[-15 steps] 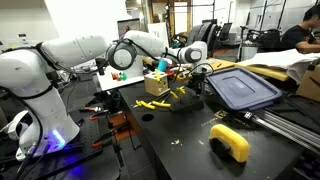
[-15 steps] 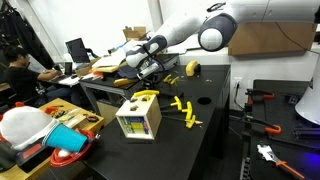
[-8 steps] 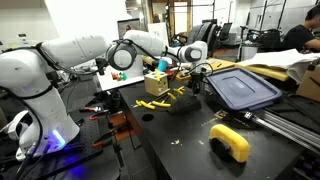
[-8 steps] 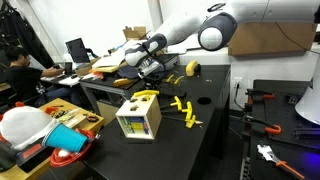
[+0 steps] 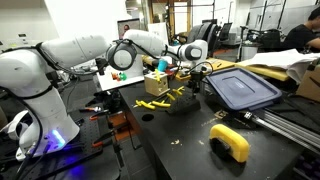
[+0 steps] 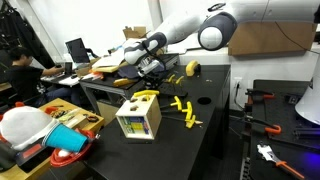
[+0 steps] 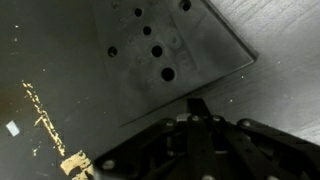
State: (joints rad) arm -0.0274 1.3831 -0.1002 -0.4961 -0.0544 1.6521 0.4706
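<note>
One closed hand point(image 7: 197, 108) by dark holed plate point(image 7: 165, 50)

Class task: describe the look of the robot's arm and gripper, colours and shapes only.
The arm is glossy white, built of rounded, tube-like links with dark rings at the joints. A blue-violet light glows low on its base. The gripper is black, made of angular linked bars.

1. Desk point(image 5: 190, 140): black top, matt, finely scuffed.
2. Plate point(image 7: 170, 50): dark grey, looks like metal, dull brushed finish, drilled holes.
3. Hand point(image 7: 198, 104): black, matt, hard-looking.
4. Arm point(image 5: 70, 50): white shell, smooth, glossy.
5. Pieces point(image 6: 185, 108): yellow plastic, smooth.
6. Lid point(image 5: 243, 88): blue-grey plastic, slight sheen.
7. Box point(image 6: 138, 120): pale, wood-like sides, matt.
</note>
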